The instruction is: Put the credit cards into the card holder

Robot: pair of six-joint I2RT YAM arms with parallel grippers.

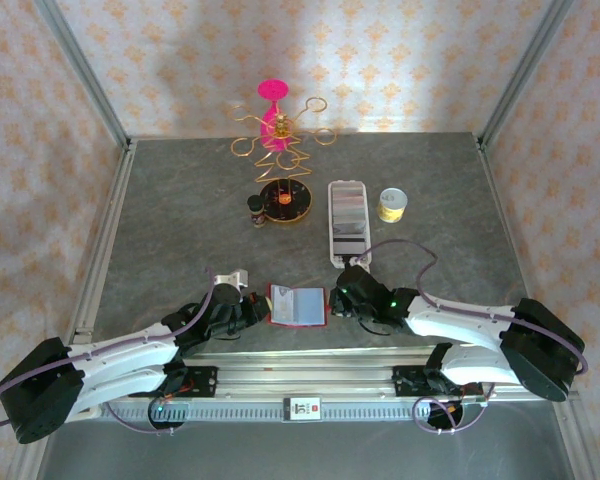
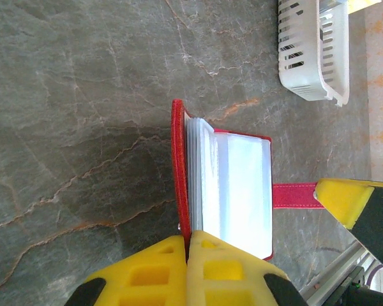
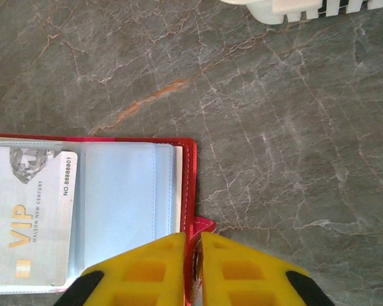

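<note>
The red card holder (image 1: 298, 306) lies open on the grey table near the front edge, its clear pockets facing up (image 3: 124, 204). A pale credit card printed VIP (image 3: 32, 217) sits inside a left pocket. My left gripper (image 2: 187, 245) is shut on the holder's raised red cover (image 2: 178, 166), at the holder's left end (image 1: 260, 315). My right gripper (image 3: 193, 245) is closing on the red snap tab (image 3: 201, 226) at the holder's right edge (image 1: 338, 300). In the left wrist view the tab strap (image 2: 293, 194) runs to a yellow right fingertip (image 2: 341, 197).
A long white perforated tray (image 1: 347, 215) with something flat and shiny in it lies just behind the right gripper. A yellow-and-white can stands beside it. A gold wire stand with a pink top (image 1: 278, 130) and a small dark bottle (image 1: 256, 208) are further back.
</note>
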